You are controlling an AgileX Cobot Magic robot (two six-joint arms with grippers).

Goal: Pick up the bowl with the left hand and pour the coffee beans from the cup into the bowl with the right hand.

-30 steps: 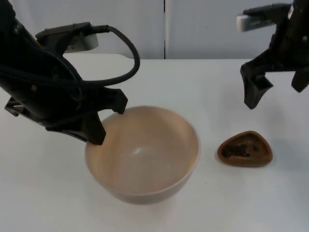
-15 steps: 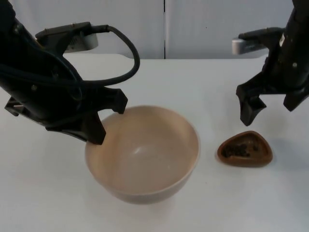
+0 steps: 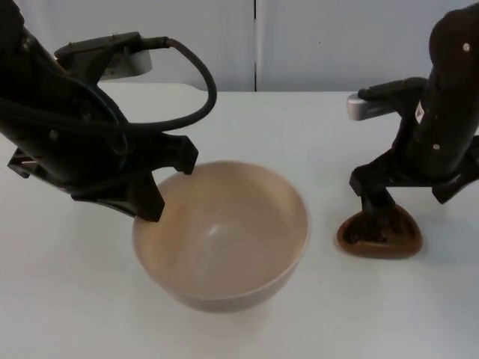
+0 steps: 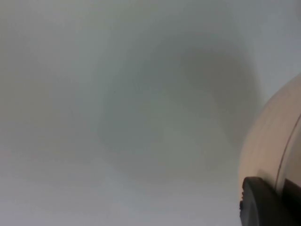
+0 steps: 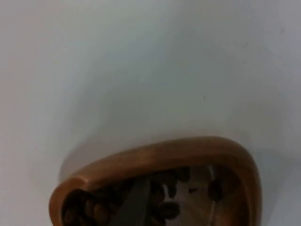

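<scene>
A wide, round beige ceramic bowl (image 3: pixel 221 235) sits nearest on my white table top (image 3: pixel 314 149), left of centre, its inside bare. My left gripper (image 3: pixel 161 187) grips the bowl's far left rim, 1 black finger inside the wall and 1 outside, pinching that rim between them. In my left wrist view the bowl's pale outer wall (image 4: pixel 270 141) curves up beside a black fingertip (image 4: pixel 263 202), with a soft shadow on the table beneath. To the right of the bowl, apart from it, stands a small brown wooden cup with a rounded three-cornered rim (image 3: pixel 379 232), holding dark coffee beans (image 3: pixel 367 233). My right gripper (image 3: pixel 378 213) is down at the cup's far left edge, 1 finger reaching to the rim; I cannot tell how far its fingers are spread. My right wrist view looks straight into the cup (image 5: pixel 160 160), where the beans (image 5: pixel 164 207) lie heaped against the near wall and a grey blurred finger crosses them. Farthest back, the grey partition wall (image 3: pixel 299 37) closes off the table, a dark vertical seam (image 3: pixel 255 45) running down it.
</scene>
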